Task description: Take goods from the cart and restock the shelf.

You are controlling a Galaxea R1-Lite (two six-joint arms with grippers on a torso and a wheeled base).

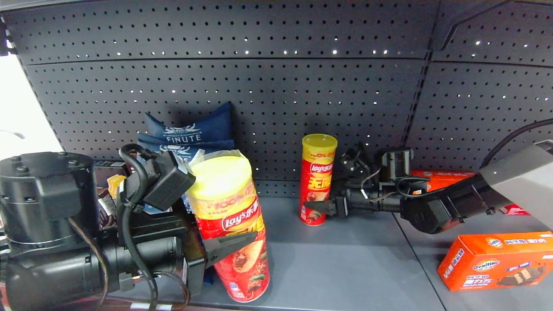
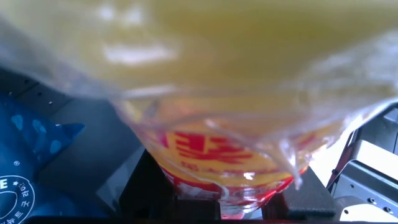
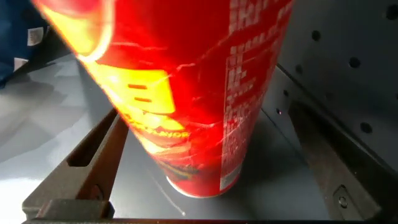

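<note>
Two red chips cans with yellow lids are on the grey shelf (image 1: pixel 354 259). The near can (image 1: pixel 233 224), wrapped in clear film, leans slightly at the front left; my left gripper (image 1: pixel 224 246) is shut on its lower half, one finger crossing its front. The can's yellow lid (image 2: pixel 249 56) and red body lie close before the left wrist camera, with my left gripper (image 2: pixel 224 193) beneath. The far can (image 1: pixel 317 177) stands upright near the pegboard. My right gripper (image 1: pixel 317 209) is open around its base, and both fingers (image 3: pixel 93 168) stand clear of the can (image 3: pixel 199 93).
Blue snack bags (image 1: pixel 190 129) lean against the pegboard behind the near can. An orange box (image 1: pixel 497 261) lies at the front right and another (image 1: pixel 440 176) behind the right arm. Small dark packs (image 1: pixel 108 190) sit at the far left. Bare shelf lies between the cans.
</note>
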